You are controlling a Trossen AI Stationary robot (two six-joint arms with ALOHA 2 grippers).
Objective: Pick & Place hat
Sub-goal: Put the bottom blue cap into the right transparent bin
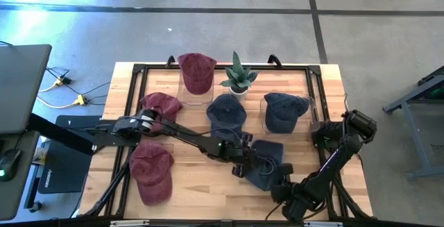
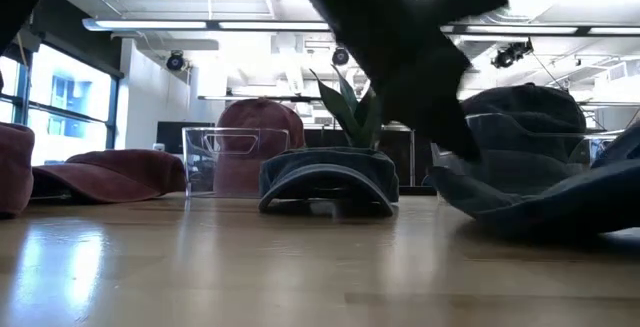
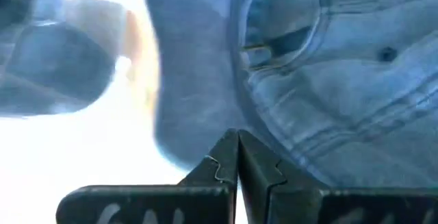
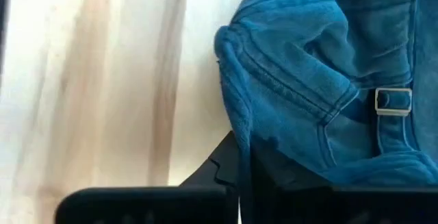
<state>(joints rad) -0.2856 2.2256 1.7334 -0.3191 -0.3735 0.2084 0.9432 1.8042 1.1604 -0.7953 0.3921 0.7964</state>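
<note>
A blue denim hat [image 1: 269, 163] lies on the wooden table near its front edge, right of the middle. Both grippers are at it. My left gripper [image 1: 251, 156] reaches in from the left, shut, its tips [image 3: 237, 145] just above the hat's cloth beside the back opening [image 3: 280, 25]. My right gripper [image 1: 283, 184] comes from the near right and is shut on the hat's edge [image 4: 241, 155]. In the right wrist view the hat's back strap and buckle [image 4: 393, 101] show. In the low view the hat [image 2: 560, 202] rests on the tabletop. My left gripper's shut fingertips [image 3: 229, 157] are in the air just above the hat's cloth [image 3: 205, 114] beside the back opening, slanting down from the table's left. No cloth shows between the fingers. My right gripper pinches a bunched edge of the hat [image 4: 239, 125] near the strap between its two fingers, coming steeply from above. The hat's folded cloth rises past the fingers.
Two maroon hats [image 1: 161, 104] [image 1: 151, 171] lie on the left half. A third maroon hat [image 1: 196, 71] sits on a clear stand at the back. Another blue hat [image 1: 227, 112] lies mid-table, and one more [image 1: 284, 110] sits on a clear stand. A potted plant [image 1: 239, 76] stands at the back.
</note>
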